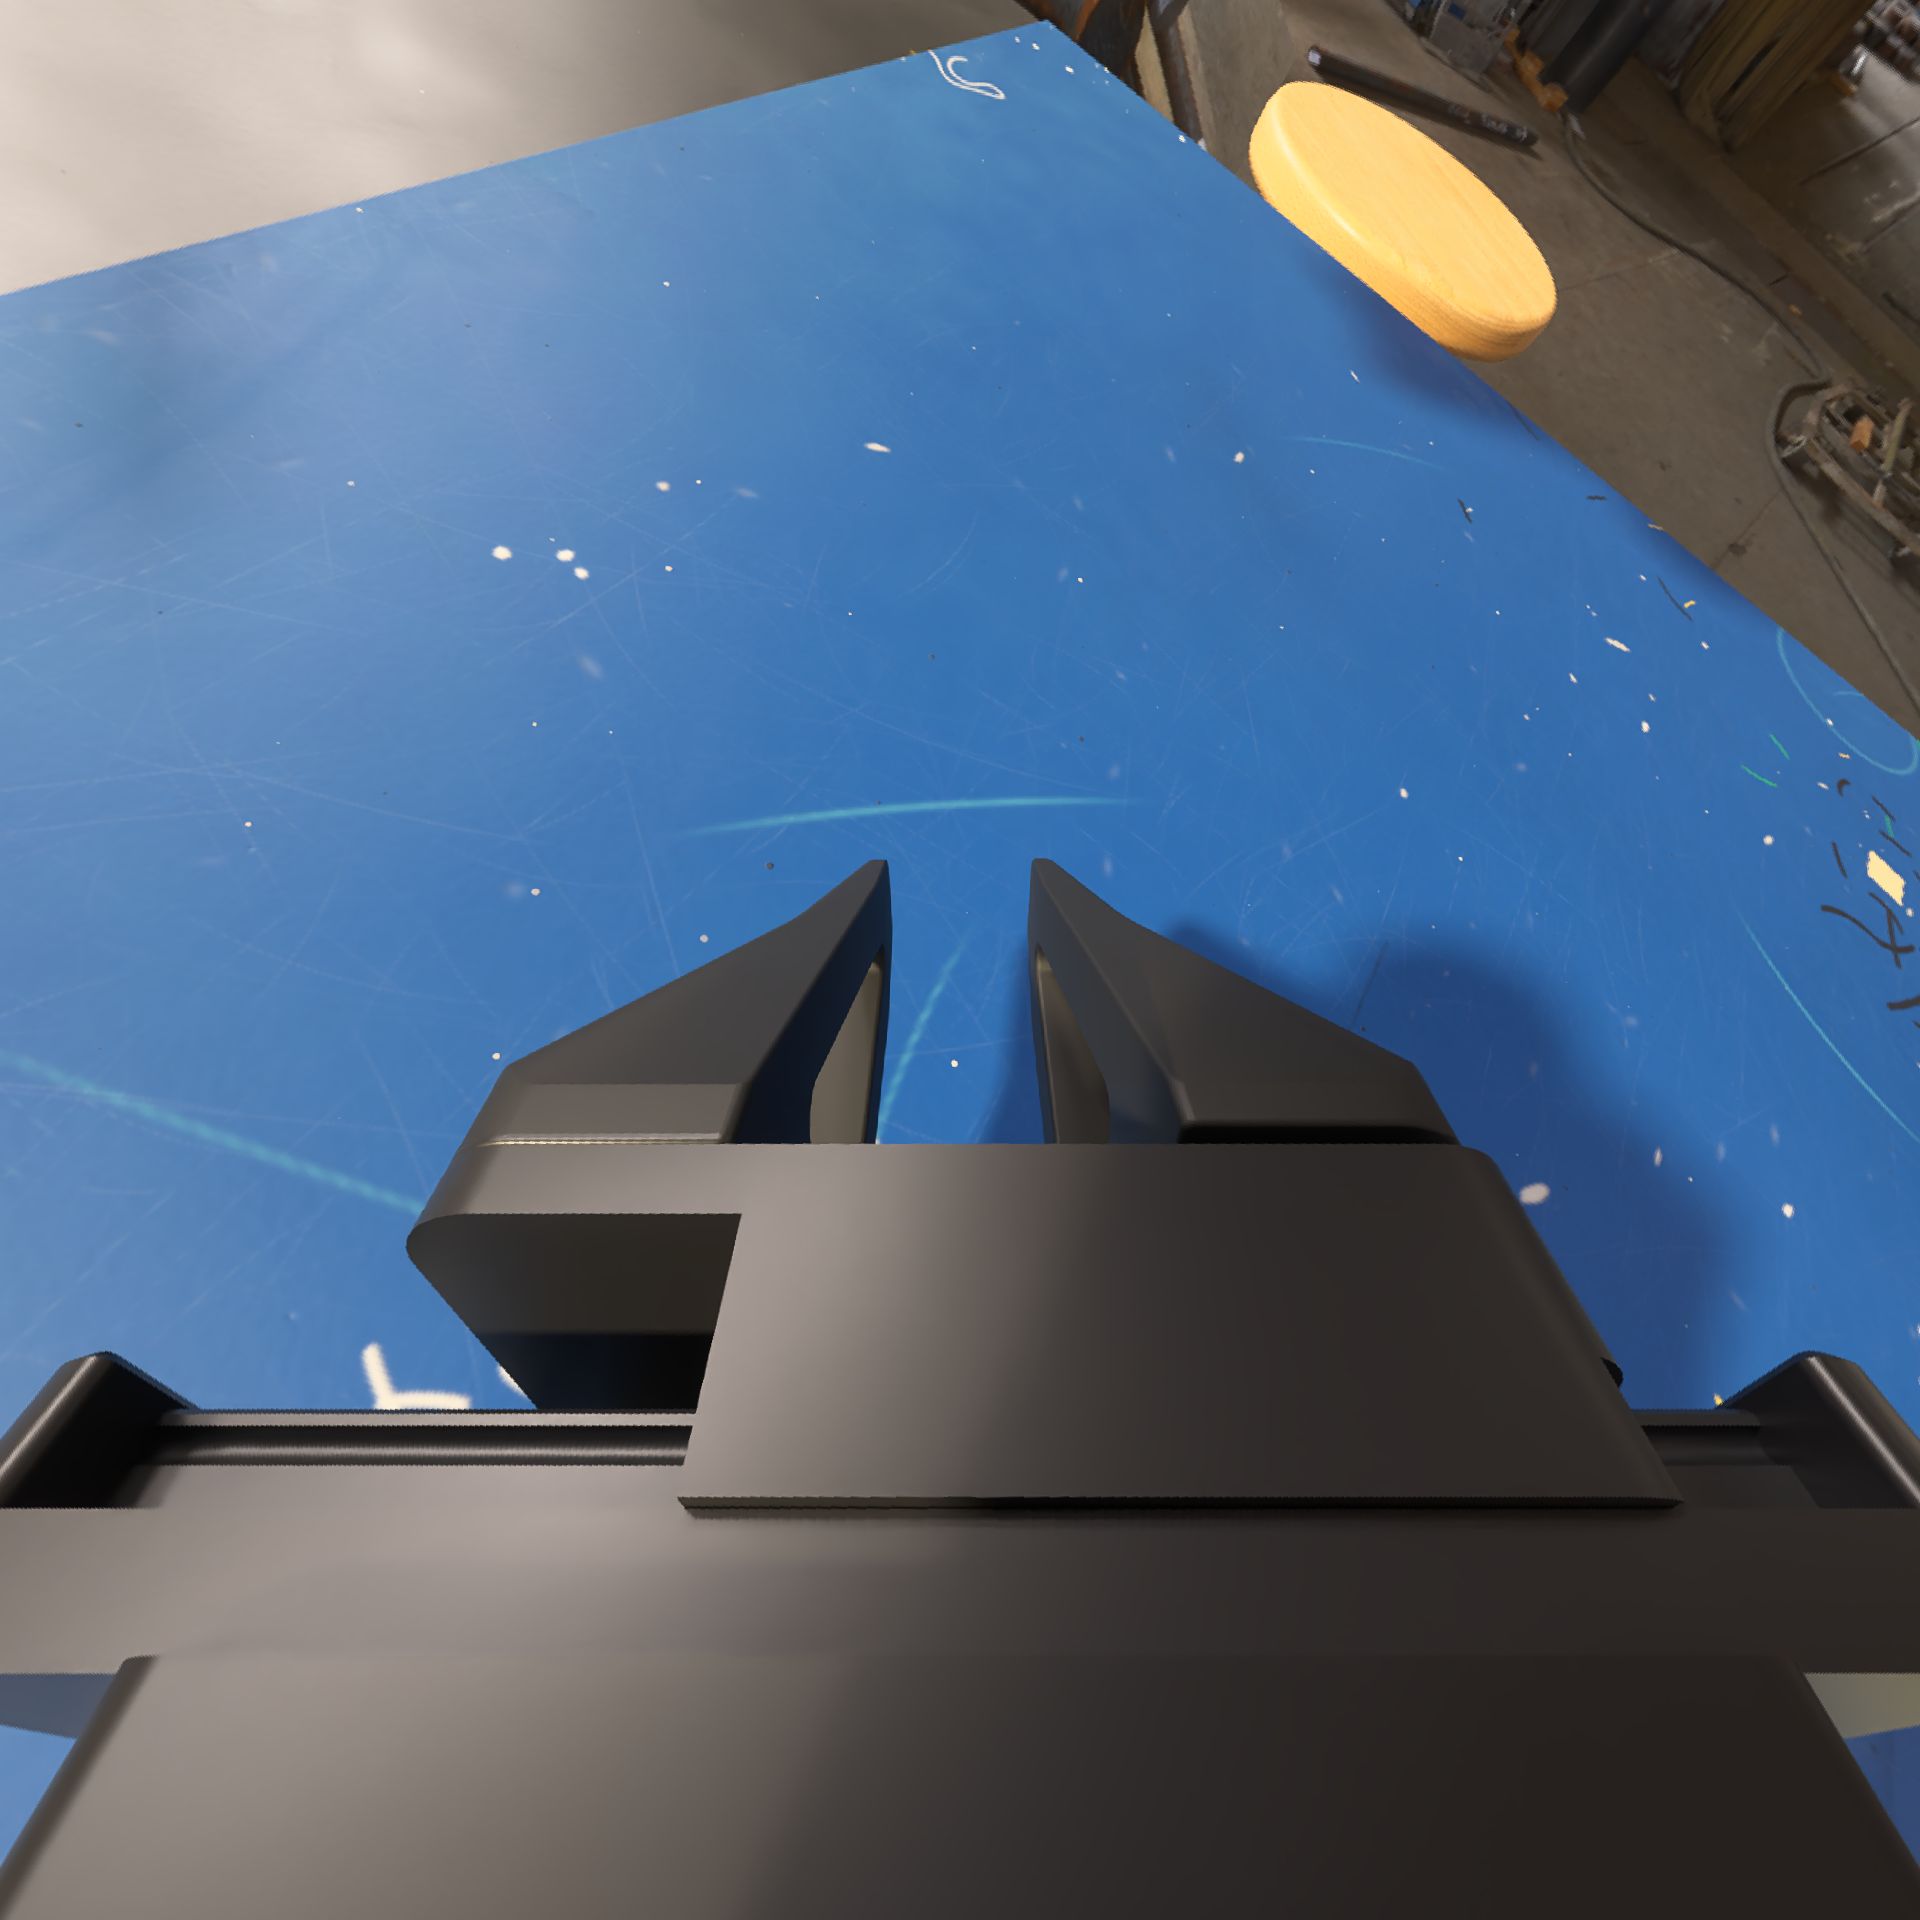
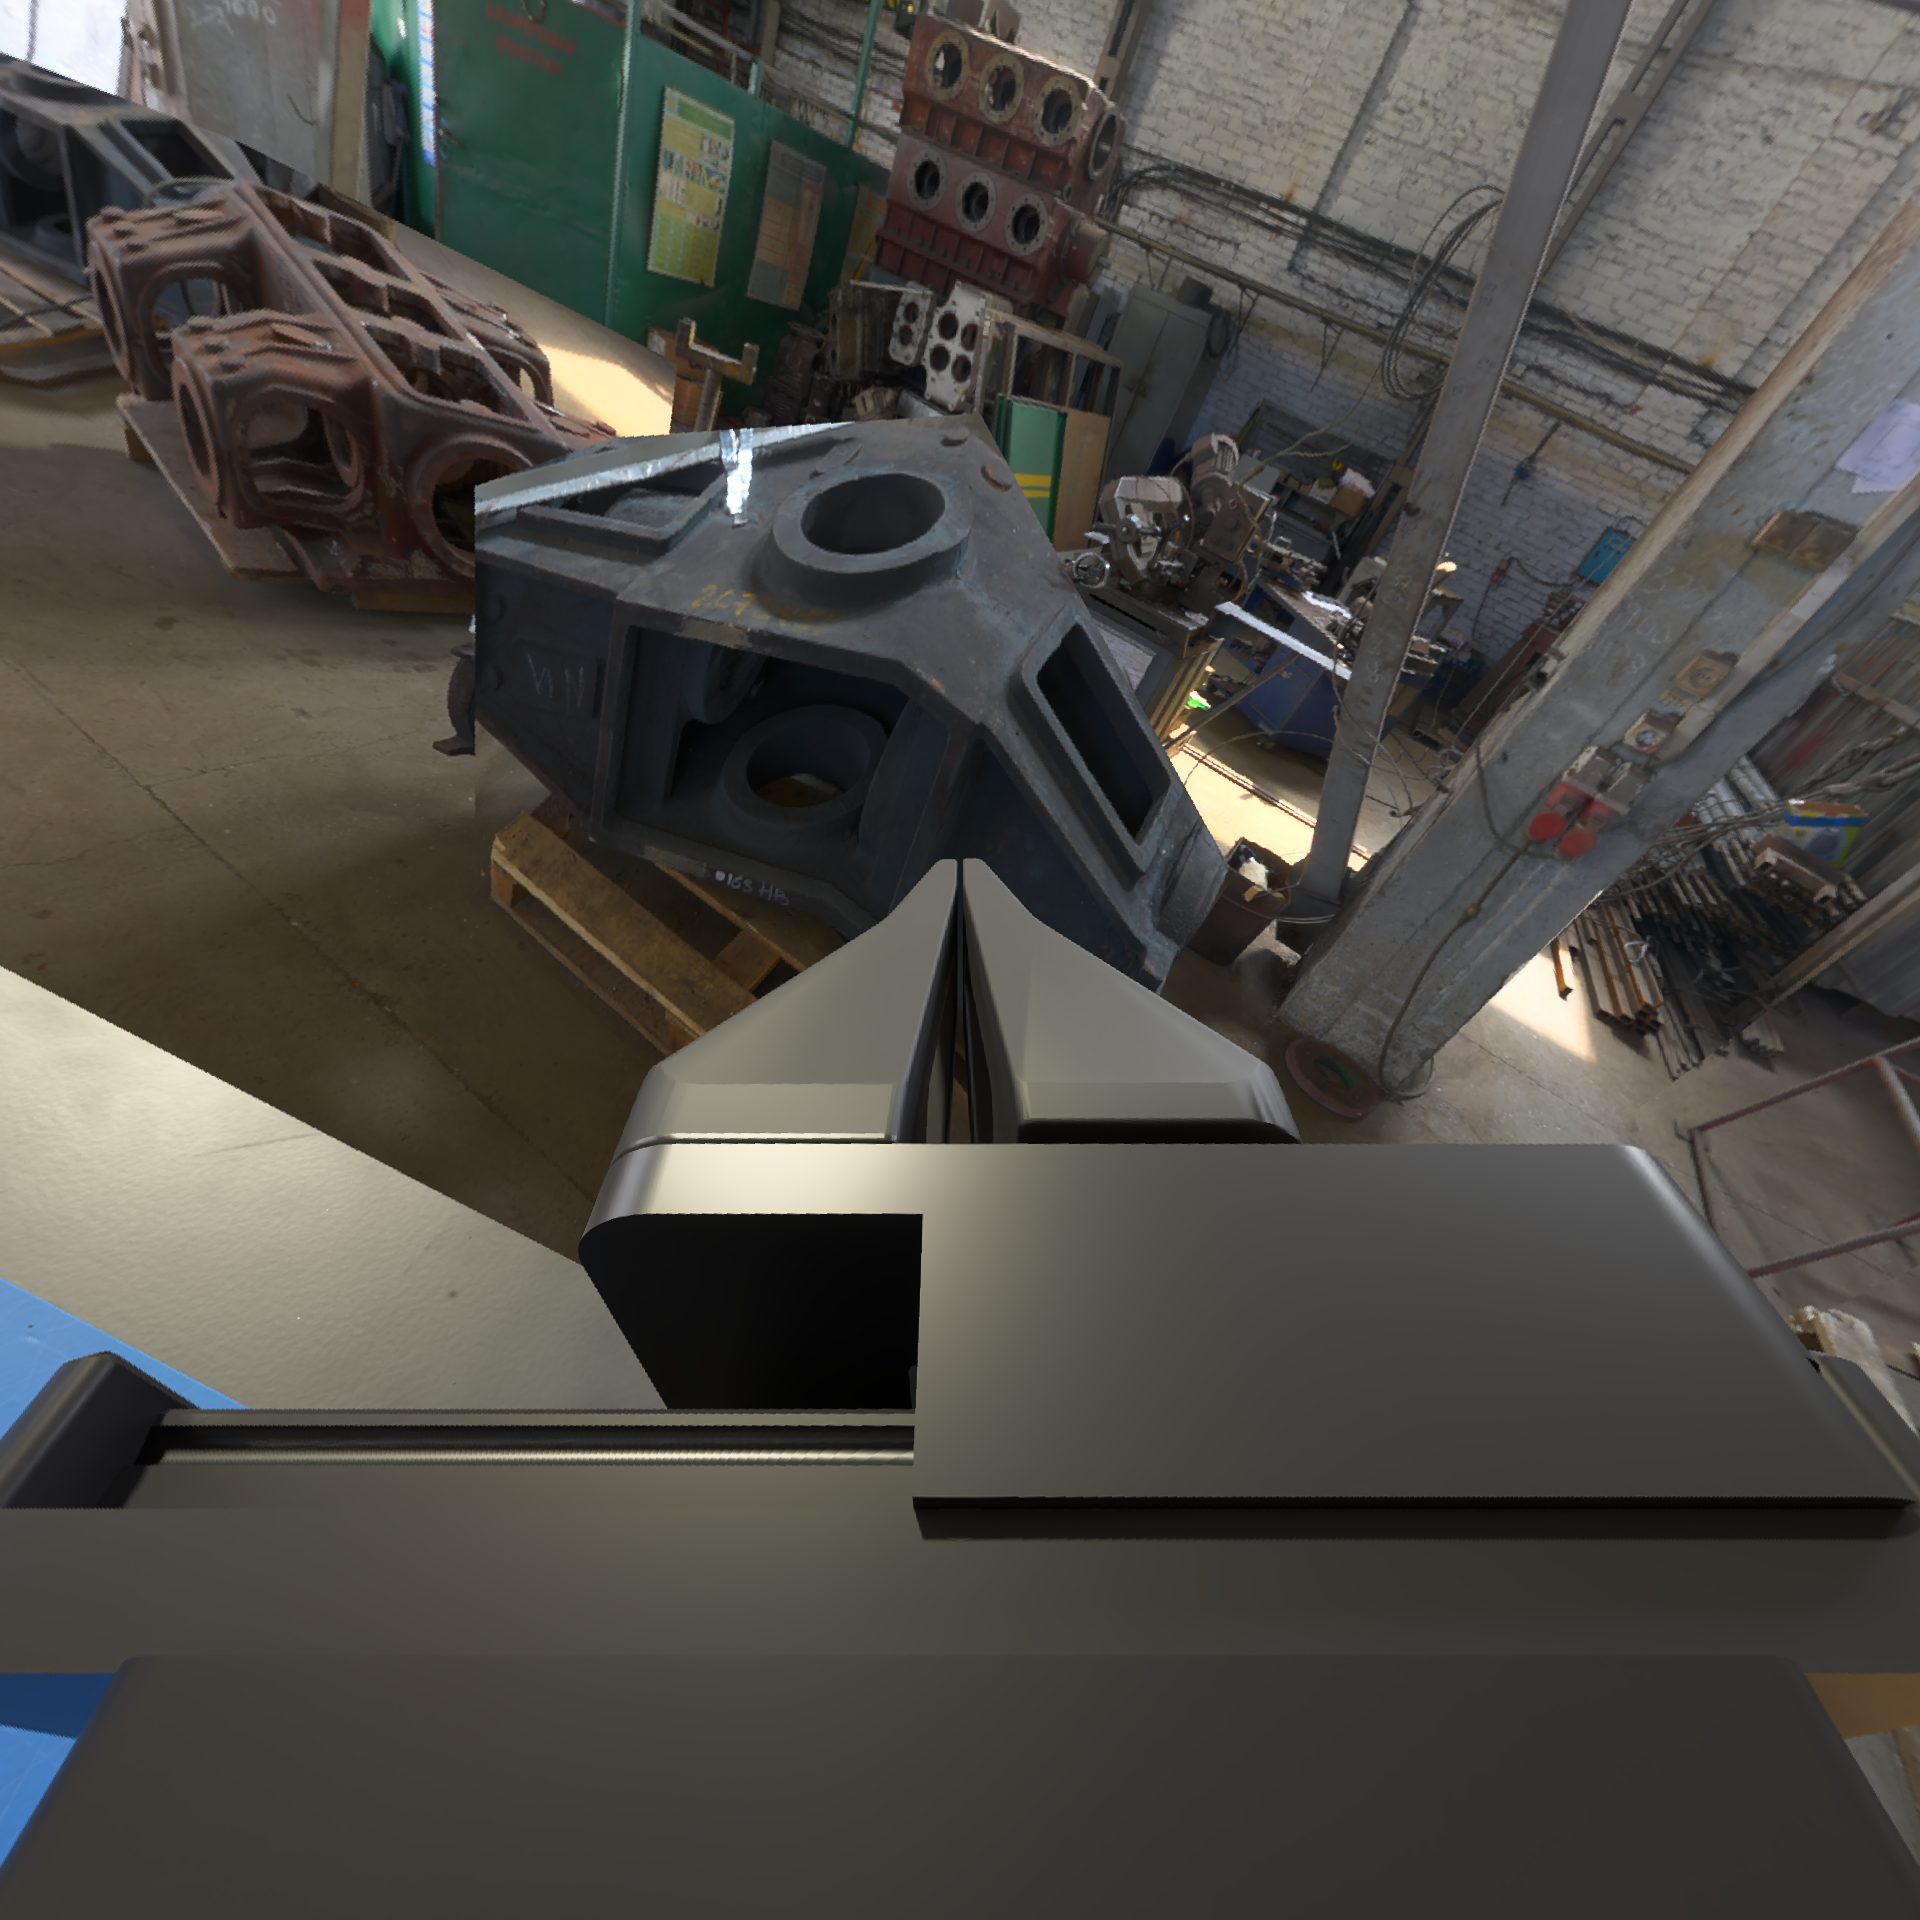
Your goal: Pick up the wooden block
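the scratched, paint-flecked blue table top (image 1: 727,520) fills most of the left wrist view. nothing lies on it between the black two-finger left gripper (image 1: 959,864) and the round, flat, pale wooden block (image 1: 1397,213), which sits far off at the table's upper right edge, partly overhanging it against the workshop floor. the left gripper's jaws stand a little apart with blue surface showing through the narrow gap, and they hold nothing. its shadow falls on the table just to the right of the fingers.

the right wrist view shows none of this: no wooden block, and only a sliver of the blue table at the lower left corner (image 2: 42,1351). the black two-finger right gripper (image 2: 958,864) has its jaws pressed together, empty, and it points out over a workshop. there a dark cast-metal housing (image 2: 831,665) rests on a wooden pallet (image 2: 613,935), with rusty brown castings (image 2: 312,395) behind it and a grey concrete pillar (image 2: 1455,416) to the right.
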